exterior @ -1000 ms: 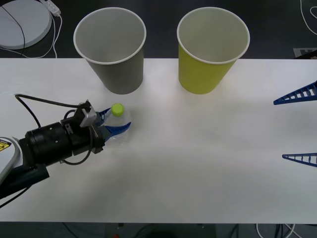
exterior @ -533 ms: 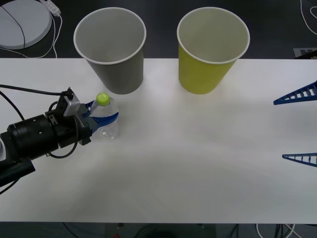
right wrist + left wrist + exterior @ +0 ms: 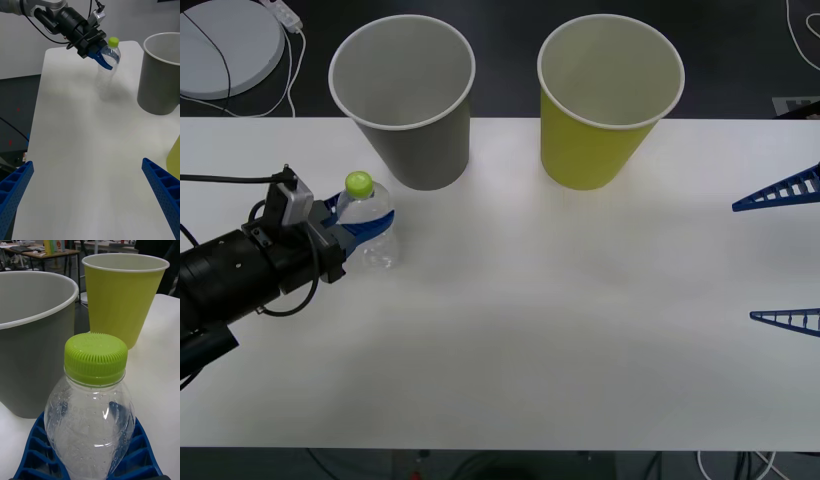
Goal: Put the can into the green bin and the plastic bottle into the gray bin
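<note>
Plastic bottle (image 3: 368, 226) clamped upright by left gripper (image 3: 352, 228).

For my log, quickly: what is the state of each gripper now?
Left gripper: closed on the plastic bottle, lifted beside the gray bin.
Right gripper: open, holding nothing.

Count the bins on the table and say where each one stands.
2. The gray bin stands at the table's far edge toward the robot's left, just beyond the plastic bottle held in the left gripper. The green bin stands beside it, toward the right.
</note>
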Action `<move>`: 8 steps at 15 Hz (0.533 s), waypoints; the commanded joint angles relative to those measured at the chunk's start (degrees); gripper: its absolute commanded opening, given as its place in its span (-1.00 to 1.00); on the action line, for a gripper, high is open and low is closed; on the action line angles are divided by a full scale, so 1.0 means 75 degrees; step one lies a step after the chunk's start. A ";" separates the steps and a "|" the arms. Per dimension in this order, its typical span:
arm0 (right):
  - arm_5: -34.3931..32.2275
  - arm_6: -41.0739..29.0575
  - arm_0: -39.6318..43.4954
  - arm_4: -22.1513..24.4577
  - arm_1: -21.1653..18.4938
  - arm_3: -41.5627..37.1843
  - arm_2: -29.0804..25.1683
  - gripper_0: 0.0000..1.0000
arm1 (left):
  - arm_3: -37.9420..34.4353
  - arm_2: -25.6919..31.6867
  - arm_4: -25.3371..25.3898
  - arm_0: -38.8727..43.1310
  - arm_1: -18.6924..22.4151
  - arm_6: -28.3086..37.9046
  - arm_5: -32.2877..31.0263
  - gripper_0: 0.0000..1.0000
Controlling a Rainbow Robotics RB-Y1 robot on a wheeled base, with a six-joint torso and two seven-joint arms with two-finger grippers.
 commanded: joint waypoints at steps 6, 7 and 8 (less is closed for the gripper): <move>0.0000 0.0000 0.0000 0.0000 0.0000 0.0000 0.0000 1.00 | -0.1416 0.0461 -0.2287 0.0508 0.0176 0.2777 0.0036 -1.00; 0.0000 0.0000 0.0000 0.0000 0.0000 0.0000 0.0000 1.00 | -0.1522 0.0543 -0.2475 0.0508 0.0235 0.3058 -0.0081 -1.00; 0.0000 0.0000 0.0000 0.0000 0.0000 0.0000 0.0000 1.00 | -0.1662 0.0789 -0.2557 0.0508 0.0317 0.3363 -0.0421 -1.00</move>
